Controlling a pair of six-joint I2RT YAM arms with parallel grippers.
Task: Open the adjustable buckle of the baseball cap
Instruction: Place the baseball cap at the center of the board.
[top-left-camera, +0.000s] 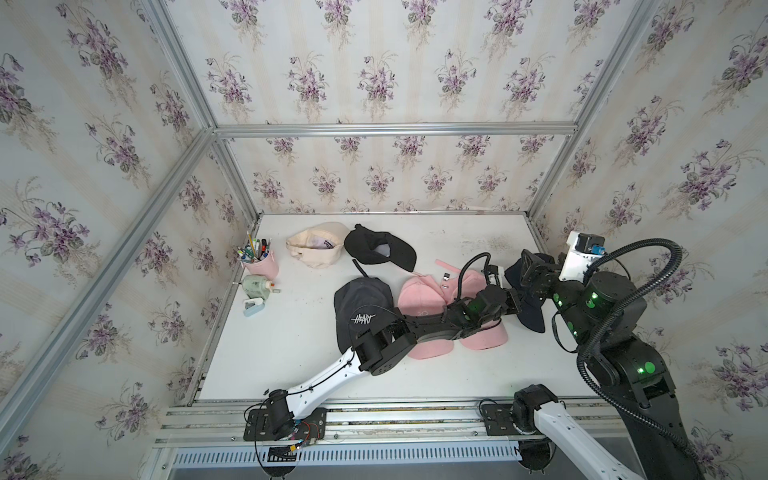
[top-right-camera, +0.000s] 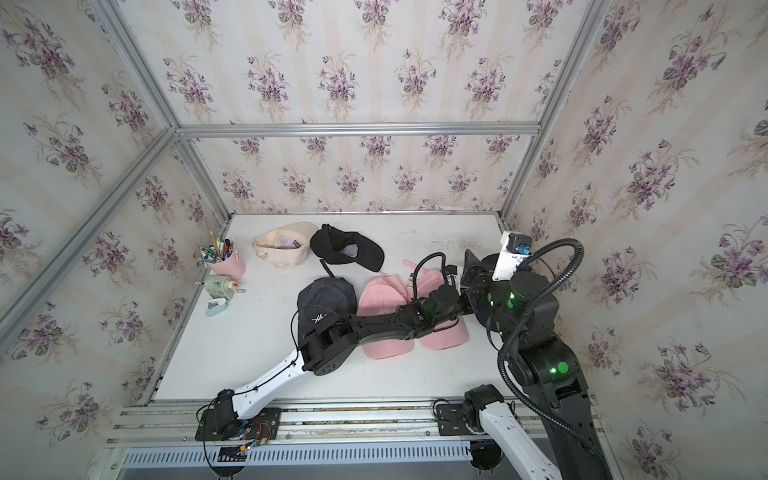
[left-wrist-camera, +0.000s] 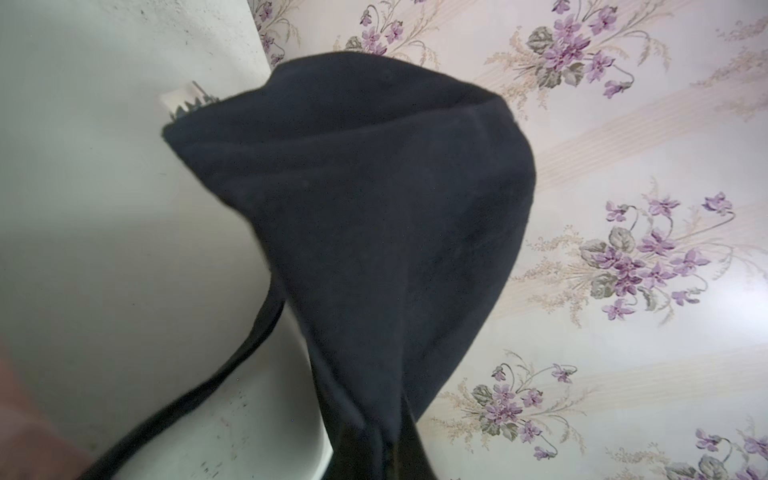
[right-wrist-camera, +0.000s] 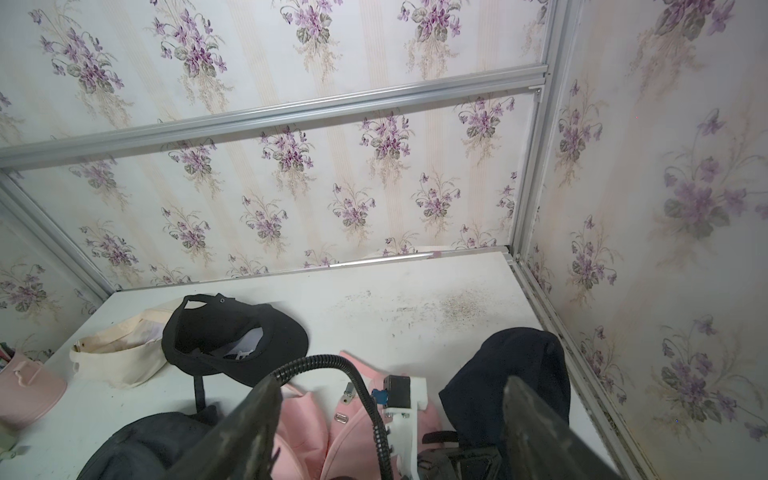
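Baseball cap (left-wrist-camera: 374, 208), dark navy: at the right side of the white table (top-left-camera: 291, 353), near the right wall, its fabric pinched in the closed left gripper (left-wrist-camera: 382, 457); a thin dark strap (left-wrist-camera: 232, 365) trails from it. Its buckle cannot be made out.

Right gripper (right-wrist-camera: 390, 382): jaws spread wide, holding nothing, high above the cap.

Obstructions: the left arm (top-left-camera: 432, 328) lies across two pink caps (top-left-camera: 419, 299), covering part of each; their loosened straps with metal buckles (right-wrist-camera: 348, 388) lie beside the navy cap.

Other stock: grey cap (top-left-camera: 361, 307) with white lettering, touching the pink ones; black cap (top-left-camera: 380, 249) and cream cap (top-left-camera: 318, 245) farther back, both hollow side up.

Containers: pink cup (top-left-camera: 266, 266) at the left edge, holding pens and pencils (top-left-camera: 251, 249).
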